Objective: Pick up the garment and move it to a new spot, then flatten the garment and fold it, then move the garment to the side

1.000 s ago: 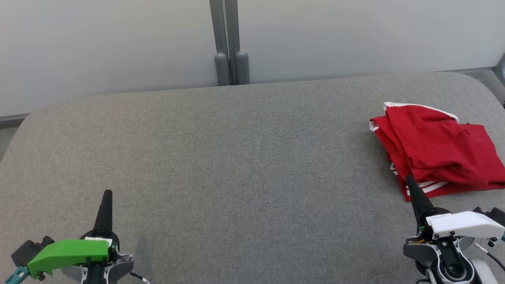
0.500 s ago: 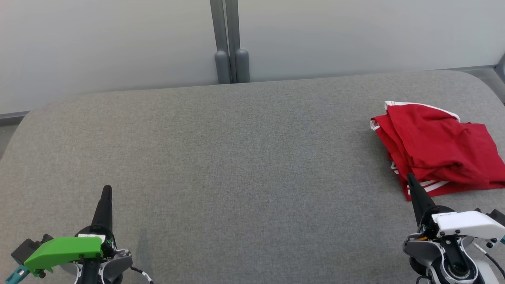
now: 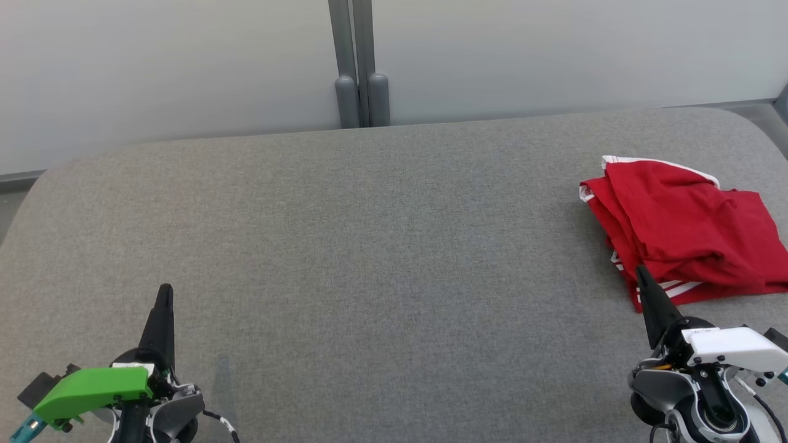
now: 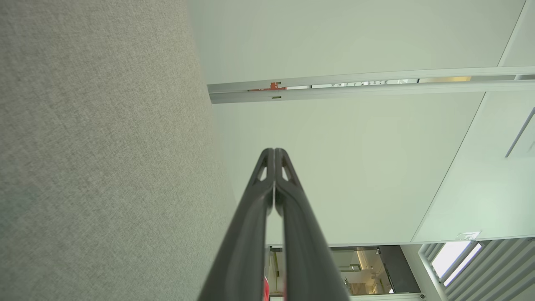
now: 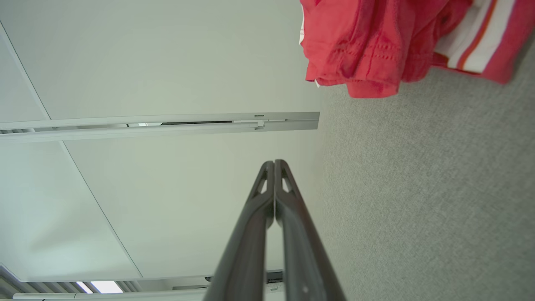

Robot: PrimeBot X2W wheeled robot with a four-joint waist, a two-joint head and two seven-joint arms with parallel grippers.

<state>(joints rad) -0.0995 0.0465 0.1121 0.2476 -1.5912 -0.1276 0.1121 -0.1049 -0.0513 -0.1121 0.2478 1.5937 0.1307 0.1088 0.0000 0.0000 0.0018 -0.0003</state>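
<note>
1. Garment (image 3: 683,227): at 3 o'clock on the surface (image 3: 369,246), hard against the right edge. It lies as a layered, roughly squared bundle, not spread out. My reading is that it is already folded and set aside, which leaves the middle of the surface free.
2. Left jaws: at 7 o'clock, pressed together at the tips and holding nothing. They point toward 12.
3. Right jaws: at 5 o'clock, likewise pinched closed and empty. The tip lies near the garment's 7 o'clock corner. The right wrist view shows bare surface between the tip and the cloth, so they are apart.
4. Both arms sit low at the near edge, probably parked because no grasp is needed now.
5. Cloth: soft red fabric, creased, with overlapping layers and drooping edges. It has a stitched hem (image 5: 355,58) and white stripe trim (image 5: 476,37).
6. Surface: grey coarse-weave covering, matte, with rounded corners.
7. Backdrop: smooth pale panels, with a grey post (image 3: 360,92) at 12 o'clock.
</note>
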